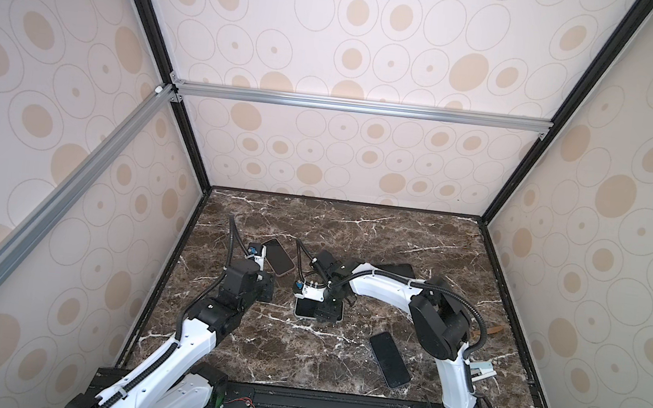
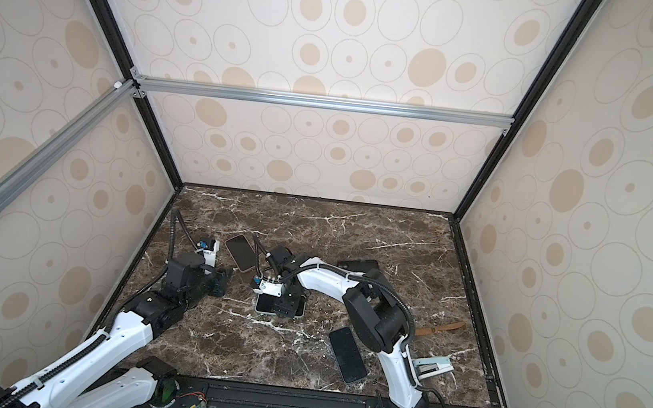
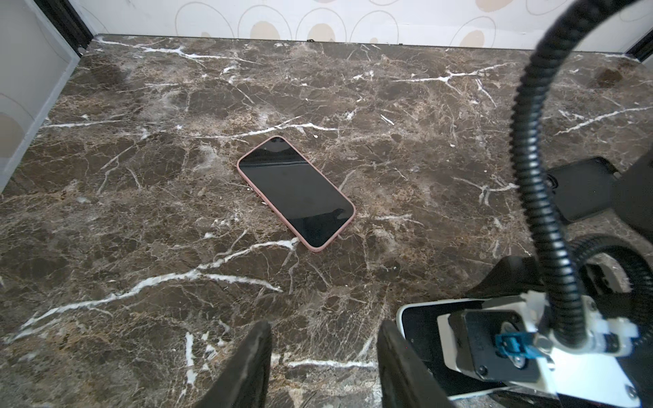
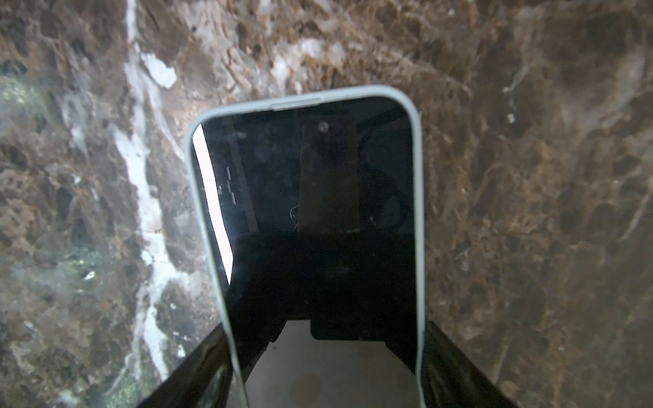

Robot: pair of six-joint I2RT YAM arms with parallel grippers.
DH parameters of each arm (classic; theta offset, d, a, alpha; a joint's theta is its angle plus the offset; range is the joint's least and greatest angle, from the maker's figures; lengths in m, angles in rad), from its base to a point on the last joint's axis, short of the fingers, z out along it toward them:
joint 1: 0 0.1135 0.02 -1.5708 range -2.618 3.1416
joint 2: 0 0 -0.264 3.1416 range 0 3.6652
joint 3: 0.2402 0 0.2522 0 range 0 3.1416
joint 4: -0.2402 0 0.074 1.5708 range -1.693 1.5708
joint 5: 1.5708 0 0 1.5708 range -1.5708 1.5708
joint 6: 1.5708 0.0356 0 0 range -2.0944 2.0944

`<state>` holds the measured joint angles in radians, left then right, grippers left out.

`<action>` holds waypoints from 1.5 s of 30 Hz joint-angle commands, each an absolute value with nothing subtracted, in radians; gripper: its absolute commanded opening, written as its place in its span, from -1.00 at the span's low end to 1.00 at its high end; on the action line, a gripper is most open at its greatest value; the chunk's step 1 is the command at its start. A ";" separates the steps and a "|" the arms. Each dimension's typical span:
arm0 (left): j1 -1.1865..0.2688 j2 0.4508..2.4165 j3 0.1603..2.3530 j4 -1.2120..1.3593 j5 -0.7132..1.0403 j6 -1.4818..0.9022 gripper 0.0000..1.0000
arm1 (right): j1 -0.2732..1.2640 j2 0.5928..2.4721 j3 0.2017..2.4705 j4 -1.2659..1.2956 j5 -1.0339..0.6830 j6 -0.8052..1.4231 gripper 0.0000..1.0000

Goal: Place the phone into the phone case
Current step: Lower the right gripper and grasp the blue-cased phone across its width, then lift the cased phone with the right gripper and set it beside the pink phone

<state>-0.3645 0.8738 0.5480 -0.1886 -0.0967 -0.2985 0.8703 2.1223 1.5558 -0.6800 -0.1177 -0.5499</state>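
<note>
Black-screened phone (image 4: 318, 176) sits inside a pale grey-white rubbery case (image 4: 418, 212). It lies flat and screen up near the middle of the brown marble tabletop (image 1: 355, 233), directly under the right gripper (image 4: 325, 353). That gripper's jaws stand wide astride the phone's long sides, each black finger (image 4: 459, 371) right against the case rim; whether they press it I cannot tell. The left gripper (image 3: 323, 332) hovers just beside, jaws partly spread with only marble between them, apart from a pink-cased phone (image 3: 296, 192).
</note>
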 commanded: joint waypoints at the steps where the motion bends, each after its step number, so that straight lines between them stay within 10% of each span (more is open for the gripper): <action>1: -0.356 0.848 0.551 -0.170 -0.112 -0.301 -0.03 | 0.870 2.159 1.559 -0.697 -0.068 -0.499 0.50; 45: -0.330 0.815 0.548 -0.169 -0.104 -0.314 -0.02 | 0.796 2.558 2.291 -0.914 0.096 0.190 0.50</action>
